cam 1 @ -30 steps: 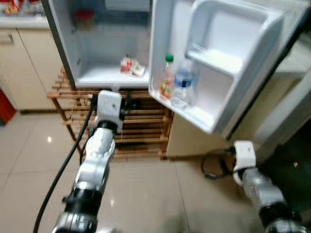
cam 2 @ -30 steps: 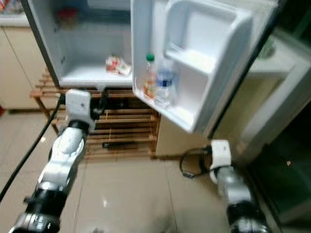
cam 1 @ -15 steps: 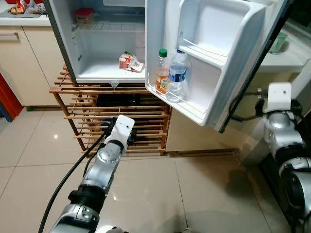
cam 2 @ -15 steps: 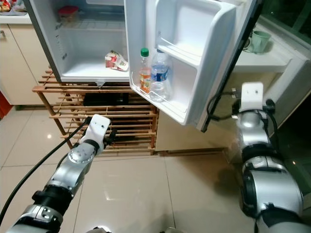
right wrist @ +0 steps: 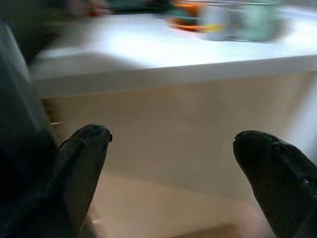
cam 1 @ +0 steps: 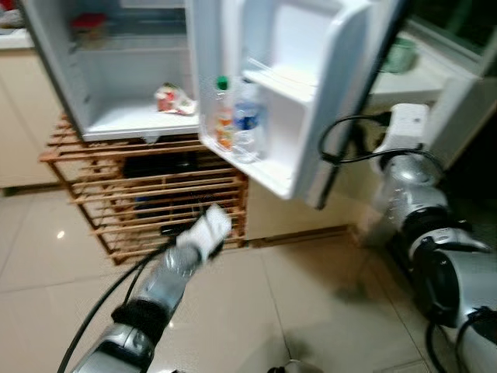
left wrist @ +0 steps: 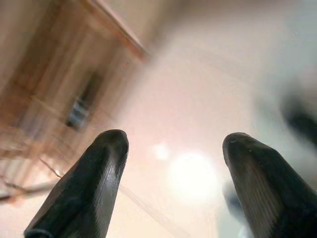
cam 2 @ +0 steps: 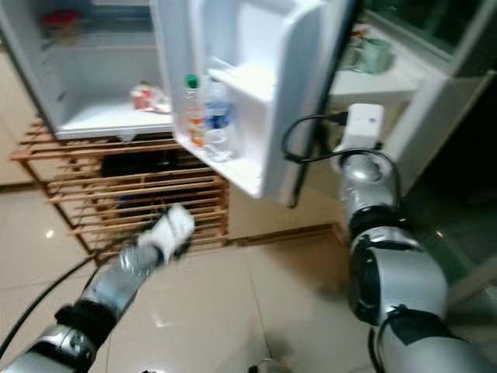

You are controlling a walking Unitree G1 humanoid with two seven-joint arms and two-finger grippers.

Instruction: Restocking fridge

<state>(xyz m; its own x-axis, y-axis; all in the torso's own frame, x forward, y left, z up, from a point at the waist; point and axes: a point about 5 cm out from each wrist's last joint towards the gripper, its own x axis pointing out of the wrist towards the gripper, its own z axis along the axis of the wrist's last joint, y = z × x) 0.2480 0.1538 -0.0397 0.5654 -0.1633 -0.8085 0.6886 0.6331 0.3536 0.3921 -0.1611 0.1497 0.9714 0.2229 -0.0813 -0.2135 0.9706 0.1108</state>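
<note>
The small fridge [cam 1: 116,124] stands open on a wooden slatted rack [cam 1: 140,194]. A red and white packet [cam 1: 175,99] lies on its bottom shelf, and a red-lidded tub [cam 1: 87,23] sits higher up. The door shelf [cam 1: 256,167] holds a green-capped juice bottle [cam 1: 224,120] and a water bottle [cam 1: 247,116]. My left gripper [left wrist: 173,173] is open and empty, held low over the floor tiles before the rack. My right gripper [right wrist: 173,168] is open and empty, raised at the right of the door and facing a white counter [right wrist: 173,54].
The fridge door [cam 1: 326,93] swings out over the floor between my arms. A green mug [cam 1: 400,54] stands on the counter at the right. A black cable [cam 1: 342,140] loops at my right wrist. Cream cabinets [cam 1: 15,116] are on the left, glossy tiles [cam 1: 295,311] below.
The view has swung right and is blurred. My left arm has dropped from the fridge's lower edge toward the floor. My right arm has risen from the floor to counter height.
</note>
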